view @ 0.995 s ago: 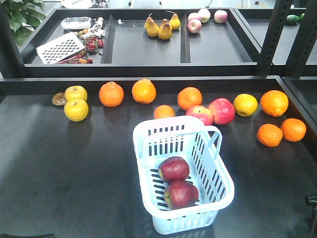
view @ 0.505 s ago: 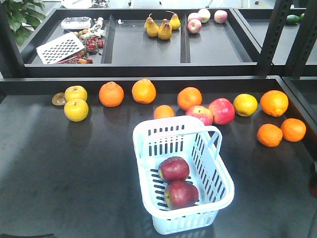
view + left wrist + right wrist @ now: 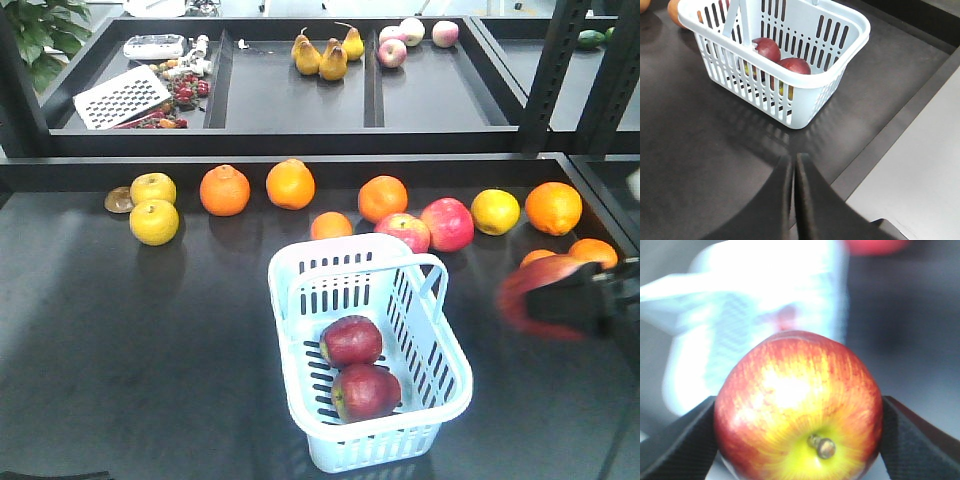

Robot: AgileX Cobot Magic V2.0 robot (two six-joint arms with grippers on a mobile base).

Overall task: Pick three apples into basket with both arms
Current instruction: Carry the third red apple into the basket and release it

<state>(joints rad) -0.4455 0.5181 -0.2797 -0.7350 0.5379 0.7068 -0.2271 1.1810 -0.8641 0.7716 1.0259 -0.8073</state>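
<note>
Two dark red apples point(image 3: 351, 340) point(image 3: 366, 392) lie in the pale blue-white basket point(image 3: 448, 350) near the table's front; the left wrist view shows them too point(image 3: 765, 48) point(image 3: 794, 65) inside the basket point(image 3: 816, 84). A third apple point(image 3: 540, 295), motion-blurred, hangs to the right of the basket, with my right gripper point(image 3: 575, 302) shut on it. In the right wrist view this apple point(image 3: 799, 412) fills the space between the fingers point(image 3: 675, 440), stem and yellow-green patch facing the camera. My left gripper point(image 3: 793, 162) is shut and empty, in front of the basket.
Oranges point(image 3: 225, 190), yellow fruit point(image 3: 154, 222) and lighter pink-red apples point(image 3: 447, 223) line the table's far side. Two oranges point(image 3: 594, 250) sit behind the right gripper. A rear shelf holds pears point(image 3: 325, 55), apples and a white grater point(image 3: 121, 96). A raised table edge point(image 3: 900, 125) runs near the left gripper.
My right gripper has swung in fast from the right edge, carrying an apple toward the basket. It now hides part of the two oranges at the right.
</note>
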